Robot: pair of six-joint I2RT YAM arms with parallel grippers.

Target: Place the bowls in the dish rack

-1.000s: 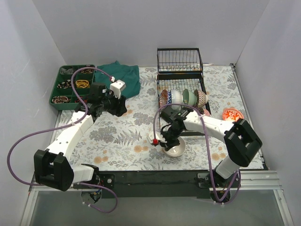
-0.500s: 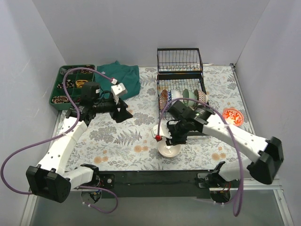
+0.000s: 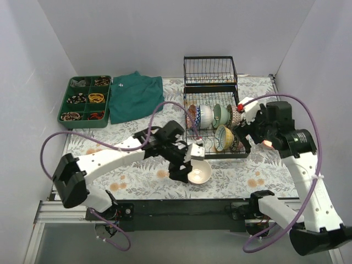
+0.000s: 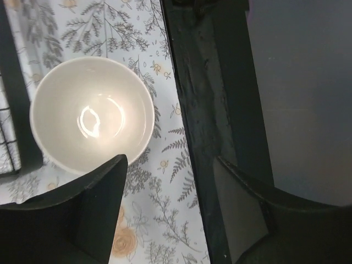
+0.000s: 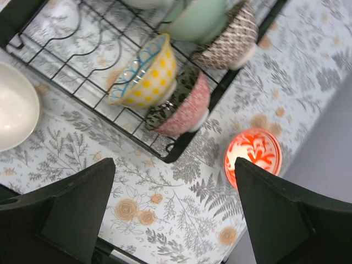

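A plain cream bowl (image 3: 199, 171) (image 4: 91, 114) stands upright on the flowered cloth near the front edge. My left gripper (image 3: 185, 163) (image 4: 169, 161) hovers open just beside it; the bowl's rim passes under one finger (image 4: 99, 203), and only cloth lies between the jaws. The black wire dish rack (image 3: 211, 155) (image 5: 71, 33) holds several bowls on edge, among them a yellow-sun one (image 3: 223, 136) (image 5: 144, 71), a red-patterned one (image 5: 181, 104) and a pale green one (image 5: 195, 19). My right gripper (image 3: 250, 132) (image 5: 173, 162) hangs open above the rack's right corner, empty. A red-orange bowl (image 5: 253, 154) sits on the cloth right of the rack.
A green compartment tray (image 3: 85, 102) and a folded green cloth (image 3: 135, 96) lie at the back left. The rack's smaller basket section (image 3: 210, 69) stands upright against the back wall. The black table edge (image 4: 209, 110) runs close beside the cream bowl.
The right gripper let go of the cream bowl, opened wide and rose to the right of the rack. The left arm swung from the back left across to the cream bowl.
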